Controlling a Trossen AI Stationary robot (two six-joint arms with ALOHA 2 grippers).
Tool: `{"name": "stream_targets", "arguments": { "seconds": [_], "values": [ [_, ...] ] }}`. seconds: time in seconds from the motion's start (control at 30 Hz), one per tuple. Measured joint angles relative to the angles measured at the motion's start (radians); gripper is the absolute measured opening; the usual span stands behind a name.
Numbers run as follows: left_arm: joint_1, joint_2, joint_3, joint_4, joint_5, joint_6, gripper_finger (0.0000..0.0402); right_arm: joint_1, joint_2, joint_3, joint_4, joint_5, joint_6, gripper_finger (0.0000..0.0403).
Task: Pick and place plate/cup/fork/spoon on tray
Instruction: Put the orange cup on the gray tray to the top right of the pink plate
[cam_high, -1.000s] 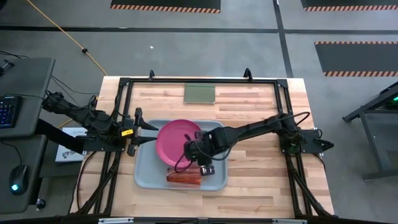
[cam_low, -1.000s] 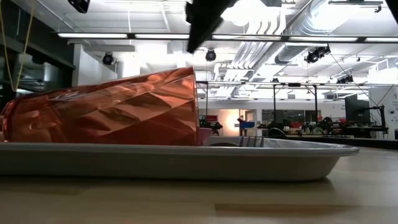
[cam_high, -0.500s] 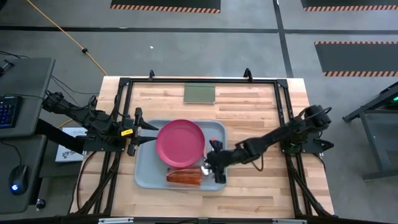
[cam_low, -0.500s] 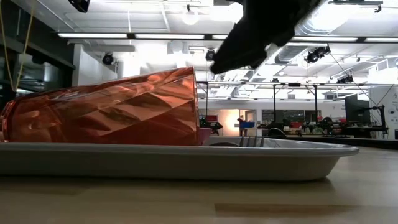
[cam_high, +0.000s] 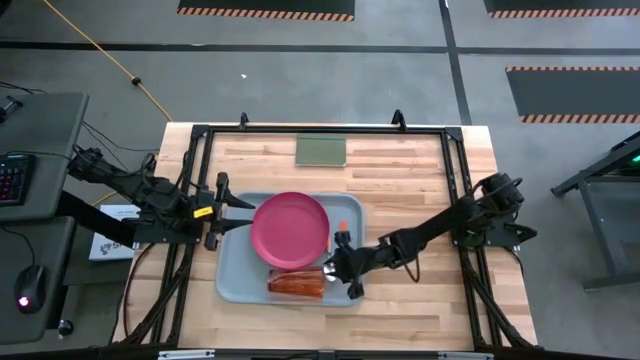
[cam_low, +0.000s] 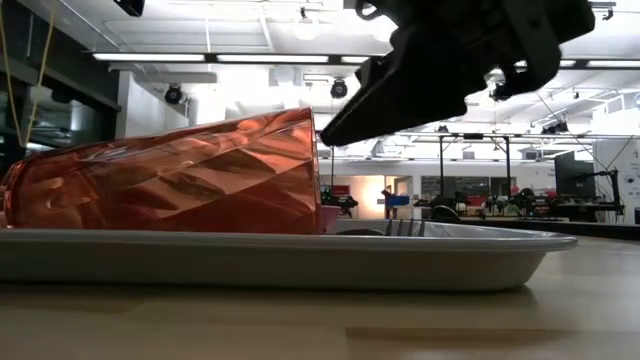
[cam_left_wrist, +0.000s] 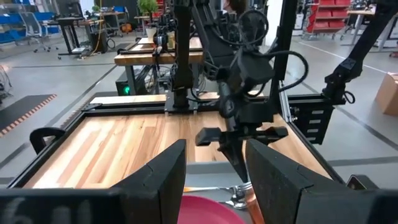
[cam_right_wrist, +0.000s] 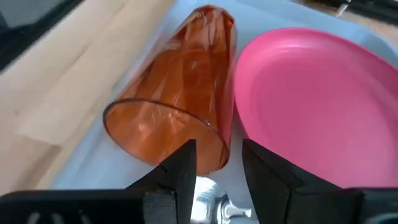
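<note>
The grey-blue tray (cam_high: 232, 270) holds the magenta plate (cam_high: 290, 230) and the red-orange cup (cam_high: 296, 283), which lies on its side along the tray's near edge, mouth toward the right. An orange spoon handle (cam_high: 342, 225) shows on the tray right of the plate. Fork tines (cam_low: 403, 228) rest on the tray floor. My right gripper (cam_high: 346, 272) hangs open and empty above the tray's near right part, beside the cup's mouth (cam_right_wrist: 165, 134); a silver utensil end (cam_right_wrist: 210, 198) lies on the tray below its fingers. My left gripper (cam_high: 226, 210) waits open at the tray's far left edge.
A small flat green rectangle (cam_high: 321, 150) lies at the table's far edge. A black metal frame (cam_high: 200, 135) runs round the table top. Bare wood lies right of the tray (cam_high: 420, 200) and between the tray and the green rectangle.
My right gripper has drawn back from above the plate's near right edge toward the table's right and near edges, and now hangs over the tray's near right part. The plate and the cup have stayed where they were.
</note>
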Motion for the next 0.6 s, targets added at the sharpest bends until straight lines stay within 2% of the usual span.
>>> {"name": "stream_targets", "arguments": {
  "seconds": [0.2,0.6],
  "values": [
    [-0.001,0.017,0.000,0.006,-0.002,0.000,0.0157,0.022,0.022,0.062,-0.089,0.042,-0.081,0.0122],
    [0.000,0.037,0.000,0.023,-0.008,0.019,0.0157,0.015,0.071,0.076,-0.044,0.024,-0.135,0.0122]
  ]
}}
